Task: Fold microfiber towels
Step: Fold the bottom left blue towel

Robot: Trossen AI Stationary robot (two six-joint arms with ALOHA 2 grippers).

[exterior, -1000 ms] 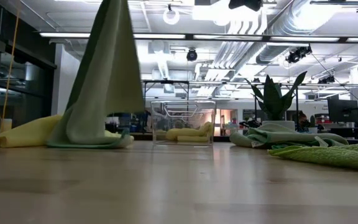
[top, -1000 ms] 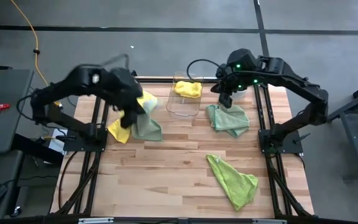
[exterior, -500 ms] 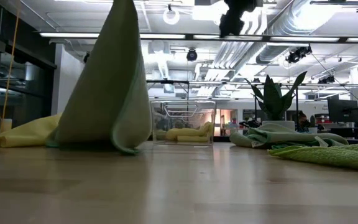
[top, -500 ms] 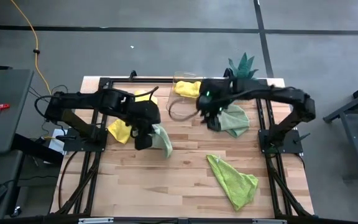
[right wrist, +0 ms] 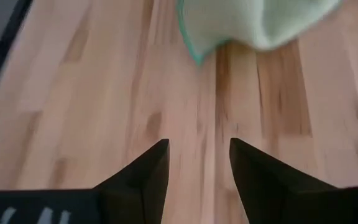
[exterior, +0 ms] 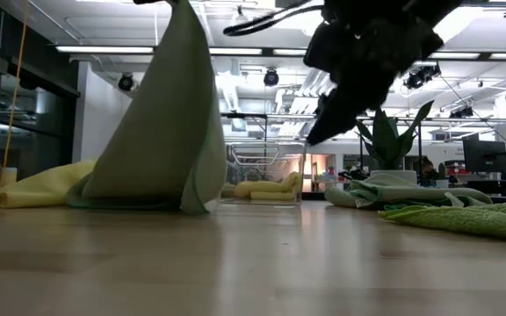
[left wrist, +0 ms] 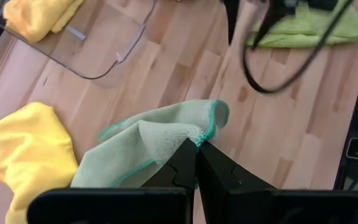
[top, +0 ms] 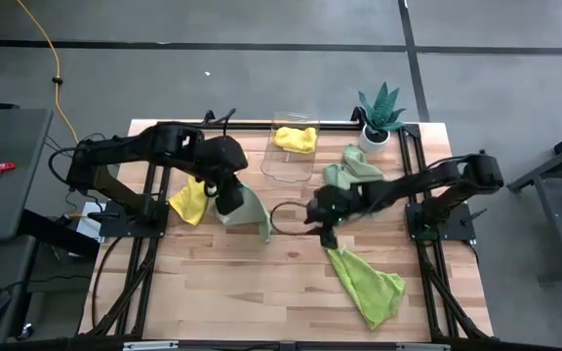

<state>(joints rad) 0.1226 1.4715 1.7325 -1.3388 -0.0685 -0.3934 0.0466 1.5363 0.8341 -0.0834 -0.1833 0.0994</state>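
Note:
My left gripper (top: 228,198) is shut on a pale mint towel (top: 250,210) left of the table's middle. In the low view this towel (exterior: 161,132) hangs like a tent. A yellow towel (top: 190,200) lies crumpled beside it on the left. My right gripper (right wrist: 196,155) stands open just above bare wood near the table's middle (top: 316,220), its fingers aimed at the mint towel (right wrist: 253,22). A lime towel (top: 367,281) lies at the near right and a green one (top: 355,172) at the far right. My left gripper pinches the mint towel at its teal-stitched edge (left wrist: 206,135) between its two shut fingers, at their free ends. The fingers slant down from above. The towel hangs below them, and its lower part (exterior: 148,200) rests spread on the table.
A clear bin (top: 287,164) holding a yellow towel (top: 296,138) stands at the far middle. A spiky potted plant (top: 380,115) is at the far right corner. Bare wood (top: 232,283) lies along the near left. A dark cable loop (top: 286,216) hangs between the grippers.
My right gripper has swung down from the far right, by the plant, to just above the table's middle. My left gripper has moved toward the table's right and slightly down. It has drawn the mint towel's held edge along with it, and the mint towel's lower part has spread wider.

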